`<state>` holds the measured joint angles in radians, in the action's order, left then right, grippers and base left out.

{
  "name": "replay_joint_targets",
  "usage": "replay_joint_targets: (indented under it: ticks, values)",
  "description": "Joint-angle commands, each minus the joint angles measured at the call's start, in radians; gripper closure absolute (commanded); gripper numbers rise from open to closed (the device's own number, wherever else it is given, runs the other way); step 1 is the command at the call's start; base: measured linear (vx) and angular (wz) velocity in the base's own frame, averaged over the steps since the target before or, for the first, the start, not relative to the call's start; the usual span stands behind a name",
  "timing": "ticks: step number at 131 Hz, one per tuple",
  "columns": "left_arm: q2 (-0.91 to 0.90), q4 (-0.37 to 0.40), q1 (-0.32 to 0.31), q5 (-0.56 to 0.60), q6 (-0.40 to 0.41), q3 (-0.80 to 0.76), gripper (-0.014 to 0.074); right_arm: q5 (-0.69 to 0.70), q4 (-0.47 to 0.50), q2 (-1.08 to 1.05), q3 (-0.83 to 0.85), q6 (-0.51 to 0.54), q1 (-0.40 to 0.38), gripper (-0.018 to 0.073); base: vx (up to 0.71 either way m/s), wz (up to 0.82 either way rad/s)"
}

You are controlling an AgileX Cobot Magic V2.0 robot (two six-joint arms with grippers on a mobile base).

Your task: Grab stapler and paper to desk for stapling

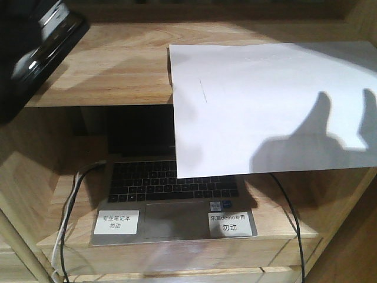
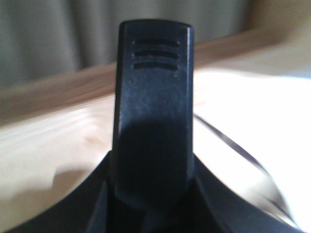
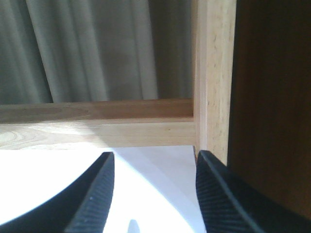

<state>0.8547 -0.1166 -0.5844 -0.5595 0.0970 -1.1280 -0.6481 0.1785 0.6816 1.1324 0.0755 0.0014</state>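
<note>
The paper (image 1: 265, 106) lies flat on the light-wood board (image 1: 112, 65) directly above the laptop (image 1: 177, 200). Its front part hangs over the board's edge and hides the right side of the laptop's screen and the upper right of its keyboard. On the paper, above and right of the laptop, falls the dark shadow (image 1: 318, 141) of 2 fingers.

The laptop sits open on the lower shelf. It has 2 white printed labels on its palm rest, 1 at the left (image 1: 118, 222) and 1 at the right (image 1: 230, 223). A black cable (image 1: 294, 236) runs down past the laptop's right side and a white cable (image 1: 65, 224) past its left.

Up and left of the laptop, a glossy black mass (image 1: 35, 41) fills the corner of the front view; which part of it is arm and which is tool cannot be told there.

In the left wrist view, the left end effector (image 2: 152, 162) is closed narrowly around the stapler (image 2: 153, 97). The stapler stands upright between the 2 curved fingers (image 2: 73, 208), with 3 grooves near its top end.

In the right wrist view, the right end effector (image 3: 153, 160) stands wide, its 2 ribbed fingers (image 3: 92, 204) apart and holding nothing. The white sheet shows below and between them.
</note>
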Motion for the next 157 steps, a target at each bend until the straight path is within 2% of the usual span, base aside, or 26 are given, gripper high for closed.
replay_joint_targets:
  ticks: [1, 18, 44, 96, 157]
  values:
    - [-0.125, 0.117, -0.003, 0.170, -0.097, 0.066, 0.0604, 0.077, -0.002, 0.008, 0.025, 0.005, -0.001, 0.0199, 0.00, 0.00]
    - [-0.280, 0.240, -0.003, 0.158, -0.199, 0.174, 0.0604, 0.077, -0.002, 0.008, 0.025, 0.005, -0.001, 0.0199, 0.00, 0.00]
    - [-0.473, 0.317, -0.003, 0.095, -0.232, 0.293, 0.0604, 0.077, -0.002, 0.008, 0.025, 0.005, -0.001, 0.0199, 0.00, 0.00]
    - [-0.755, 0.323, -0.003, -0.070, -0.231, 0.413, 0.0604, 0.077, -0.002, 0.008, 0.025, 0.005, -0.001, 0.0199, 0.00, 0.00]
    - [-0.788, 0.319, -0.003, -0.085, -0.231, 0.418, 0.0603, 0.077, -0.002, 0.008, 0.025, 0.005, -0.001, 0.0199, 0.00, 0.00]
